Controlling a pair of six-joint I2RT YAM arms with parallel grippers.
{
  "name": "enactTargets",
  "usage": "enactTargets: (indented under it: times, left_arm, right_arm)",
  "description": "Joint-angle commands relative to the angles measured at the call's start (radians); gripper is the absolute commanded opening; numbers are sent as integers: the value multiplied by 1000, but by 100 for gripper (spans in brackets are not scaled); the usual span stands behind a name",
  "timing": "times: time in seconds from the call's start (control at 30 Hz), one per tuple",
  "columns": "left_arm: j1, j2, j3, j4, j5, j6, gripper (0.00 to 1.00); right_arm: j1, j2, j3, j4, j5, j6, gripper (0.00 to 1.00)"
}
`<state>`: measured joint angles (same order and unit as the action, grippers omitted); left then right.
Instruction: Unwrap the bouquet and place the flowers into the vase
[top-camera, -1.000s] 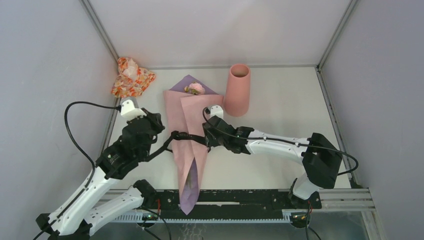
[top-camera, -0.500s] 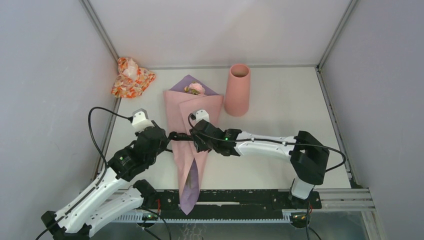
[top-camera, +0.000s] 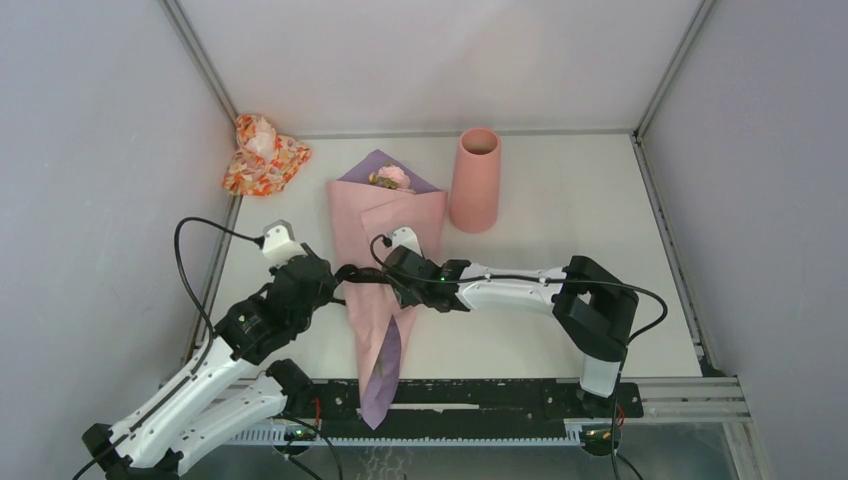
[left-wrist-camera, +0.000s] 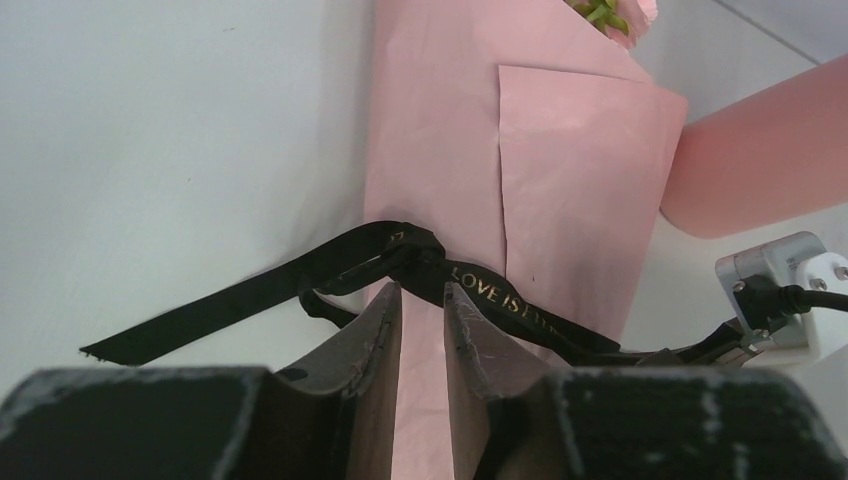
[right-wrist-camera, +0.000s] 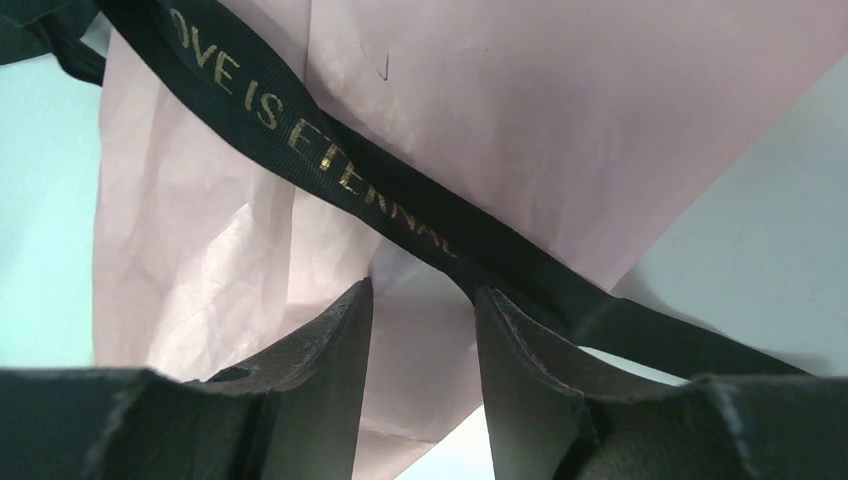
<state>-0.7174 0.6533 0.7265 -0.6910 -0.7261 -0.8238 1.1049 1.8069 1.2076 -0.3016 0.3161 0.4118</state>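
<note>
The bouquet (top-camera: 382, 230), a long pink and lilac paper cone, lies lengthwise on the table with a black ribbon (top-camera: 362, 274) tied round its middle. Pink flowers (top-camera: 392, 177) peek out at its far, wide end. The salmon vase (top-camera: 475, 182) stands upright to its right. My left gripper (top-camera: 333, 287) sits at the cone's left edge, open by a narrow gap, and the ribbon knot (left-wrist-camera: 405, 252) lies just past its tips (left-wrist-camera: 420, 292). My right gripper (top-camera: 393, 272) hovers over the cone, open, with the lettered ribbon (right-wrist-camera: 330, 150) crossing just beyond its tips (right-wrist-camera: 422, 292).
An orange-red floral cloth bundle (top-camera: 262, 155) lies at the back left corner. Grey walls close in on both sides and at the back. A black rail (top-camera: 480, 395) runs along the near edge, and the cone's narrow tip overhangs it.
My left jaws have parted slightly and the left arm has dropped lower beside the cone. The right gripper has dropped lower over the bouquet's middle.
</note>
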Motion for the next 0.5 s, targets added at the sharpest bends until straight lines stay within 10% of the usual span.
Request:
enactTargets:
  times: [0.0, 0.47]
  left_arm:
    - [7, -7, -16, 22, 7, -21, 27]
    - [6, 18, -24, 42, 21, -18, 26]
  right_arm:
    - [-16, -17, 31, 8, 59, -33, 51]
    - [-38, 27, 30, -12, 102, -41, 51]
